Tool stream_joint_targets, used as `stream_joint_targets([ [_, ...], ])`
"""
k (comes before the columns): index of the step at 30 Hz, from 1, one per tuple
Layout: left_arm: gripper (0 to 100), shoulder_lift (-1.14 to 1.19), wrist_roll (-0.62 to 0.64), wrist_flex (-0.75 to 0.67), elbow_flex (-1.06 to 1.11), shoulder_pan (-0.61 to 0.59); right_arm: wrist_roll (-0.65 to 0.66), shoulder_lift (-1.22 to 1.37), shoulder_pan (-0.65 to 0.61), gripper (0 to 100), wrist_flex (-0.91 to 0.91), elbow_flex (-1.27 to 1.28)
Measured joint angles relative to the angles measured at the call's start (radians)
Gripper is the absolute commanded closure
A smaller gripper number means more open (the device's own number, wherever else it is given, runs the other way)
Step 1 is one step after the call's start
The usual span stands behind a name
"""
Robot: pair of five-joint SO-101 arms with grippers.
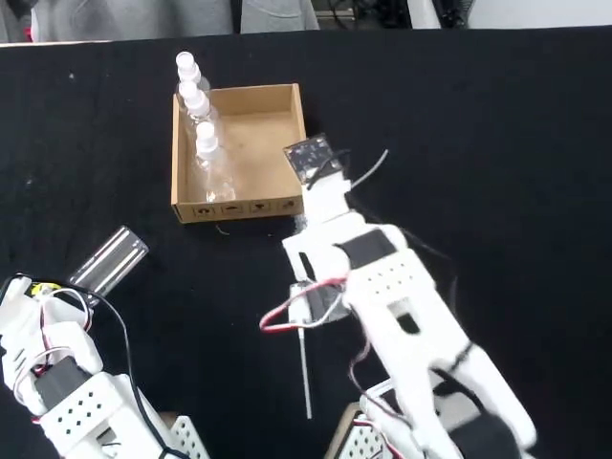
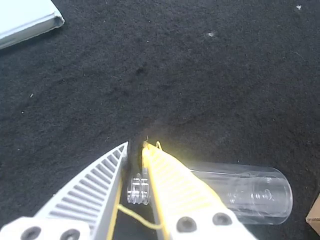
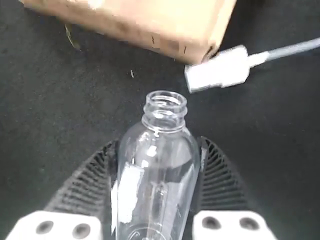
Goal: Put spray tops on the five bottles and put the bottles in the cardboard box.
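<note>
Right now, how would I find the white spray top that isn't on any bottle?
Find the brown cardboard box on the black table. Just off its near corner lies the white plastic spray top. Unlike the three tops on the clear bottles in the box, it lies flat and alone, its long thin tube bare.

A cardboard box (image 1: 258, 134) sits open on the black table (image 1: 497, 143). Three bottles with spray tops (image 1: 212, 167) stand in a row along its wall on the left arm's side. An uncapped bottle (image 1: 110, 260) lies on its side by the left arm (image 1: 57, 382). The right arm (image 1: 402, 306) stretches toward the box's near corner, and a spray top's long tube (image 1: 305, 373) lies just beside it.
</note>
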Motion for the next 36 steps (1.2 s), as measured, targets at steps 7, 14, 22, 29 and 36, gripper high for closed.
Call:
stream_joint_targets([
  [7, 96, 0.000, 0.000, 0.000, 0.000, 0.000, 0.000, -0.198, 0.009, 90.7, 0.097, 0.000],
  [14, 96, 0.000, 0.000, 0.000, 0.000, 0.000, 0.000, -0.219, 0.140, 90.7, 0.097, 0.000],
  [22, 96, 0.000, 0.000, 0.000, 0.000, 0.000, -0.002, -0.219, 0.325, 90.7, 0.015, 0.009],
  [29, 96, 0.000, -0.051, 0.046, -0.049, 0.044, -0.040, -0.219, 0.420, 90.8, -0.152, 0.107],
  [36, 96, 0.000, -0.095, 0.193, -0.196, 0.262, -0.064, -0.219, 0.456, 91.0, -0.209, 0.118],
])
